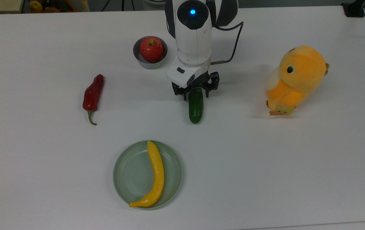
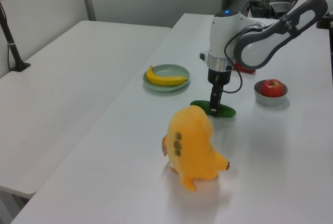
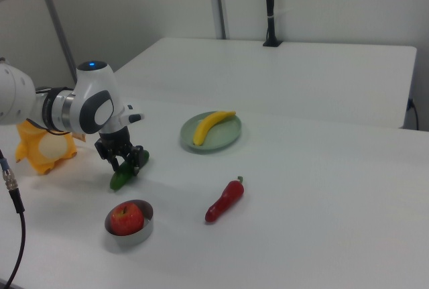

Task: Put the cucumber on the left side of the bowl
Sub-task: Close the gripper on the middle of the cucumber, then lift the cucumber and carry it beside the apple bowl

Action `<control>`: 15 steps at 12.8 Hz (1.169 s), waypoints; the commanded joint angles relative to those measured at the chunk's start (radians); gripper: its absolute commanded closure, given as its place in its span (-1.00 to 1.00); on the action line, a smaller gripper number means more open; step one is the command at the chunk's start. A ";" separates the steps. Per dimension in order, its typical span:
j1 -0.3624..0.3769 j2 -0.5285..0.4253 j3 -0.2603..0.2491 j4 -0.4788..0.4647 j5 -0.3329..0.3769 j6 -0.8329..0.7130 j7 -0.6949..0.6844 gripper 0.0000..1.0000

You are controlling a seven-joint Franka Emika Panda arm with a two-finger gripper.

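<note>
A short dark green cucumber lies on the white table, lengthwise toward the top view's bottom. My gripper is lowered over its far end, one finger on each side and close to its skin, open. The left view shows the gripper down at the cucumber, which rests on the table. The small grey bowl holds a red apple and stands to the top view's upper left of the gripper. In the right view the bowl sits nearer than the cucumber.
A red pepper lies at the top view's left. Toward the bottom stands a pale green plate with a yellow curved fruit on it. An orange plush bird stands at the right. The arm's cable hangs behind the wrist.
</note>
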 commanded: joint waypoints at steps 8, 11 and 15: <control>-0.008 -0.088 0.005 0.002 -0.002 -0.092 0.010 0.96; -0.023 -0.208 0.005 0.001 0.001 -0.236 0.010 0.96; -0.051 -0.407 0.005 -0.027 0.016 -0.486 0.002 0.96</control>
